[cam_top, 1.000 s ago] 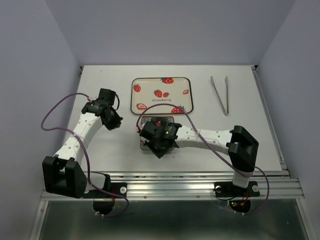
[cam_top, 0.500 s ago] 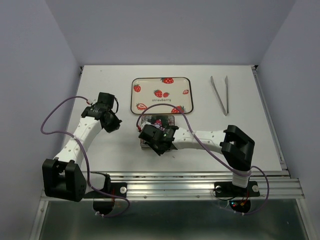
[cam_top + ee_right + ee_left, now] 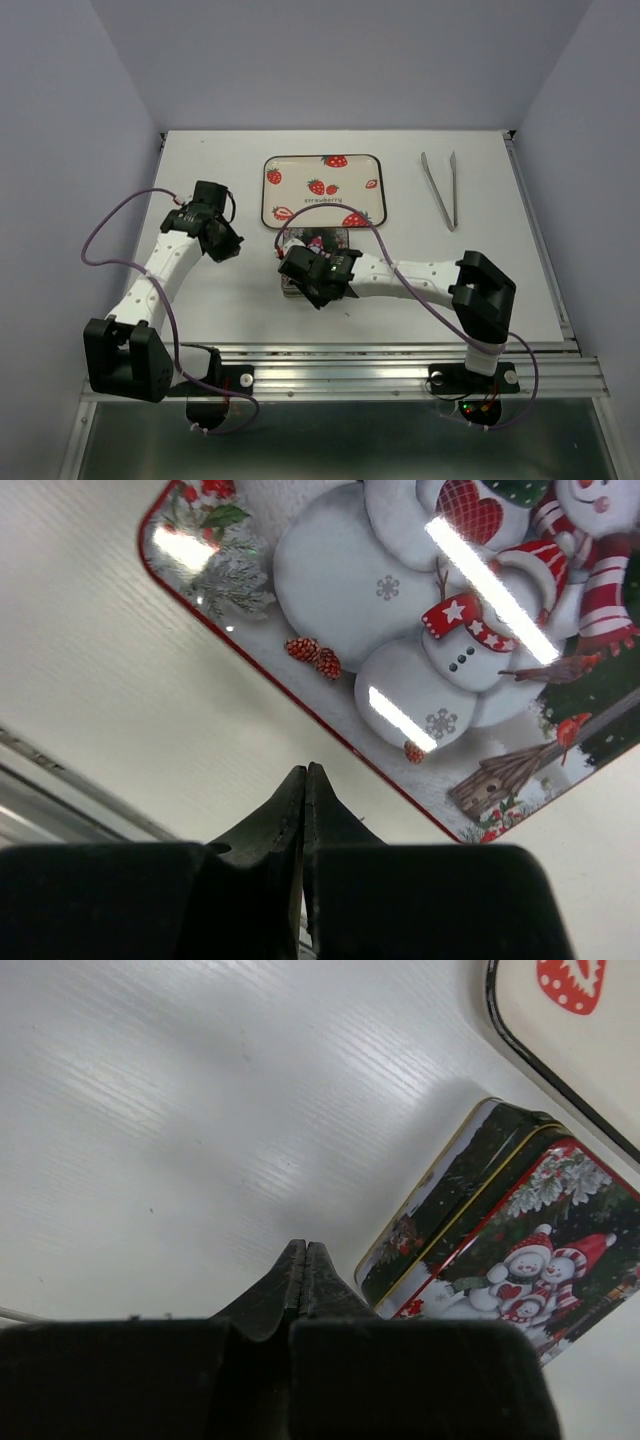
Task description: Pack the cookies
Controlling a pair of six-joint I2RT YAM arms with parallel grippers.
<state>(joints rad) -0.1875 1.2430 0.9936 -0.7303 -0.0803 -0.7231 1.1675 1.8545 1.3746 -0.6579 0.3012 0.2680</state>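
Little has shifted over the last second: the right gripper (image 3: 304, 772) has slid slightly toward the bench's far edge and its elbow has swung out and back, while the left gripper (image 3: 305, 1250) has only wavered where it was. The right gripper's fingers are pressed together on nothing. In its wrist view the tips sit over bare bench (image 3: 240, 300) just off the edge of the snowman lid (image 3: 430, 630); whether they touch the surface cannot be told. The left gripper is likewise pinched closed and empty, poised over bare bench just left of the tin (image 3: 480, 1230). That tin stands near the middle of the bench with its lid on, just on the near side of the tray (image 3: 300, 175). The cookies show in no view. None lie on the tray, whose face carries only printed strawberries, so they are most likely inside the closed tin. The tweezers (image 3: 440, 190) lie well apart near the far right corner. Packing therefore looks to be at its closing step, with the lid set in place. The next move probably calls for the right arm to rise straight up and draw back without catching the lid's edge, or, if the lid is not fully seated, to press down on it first.
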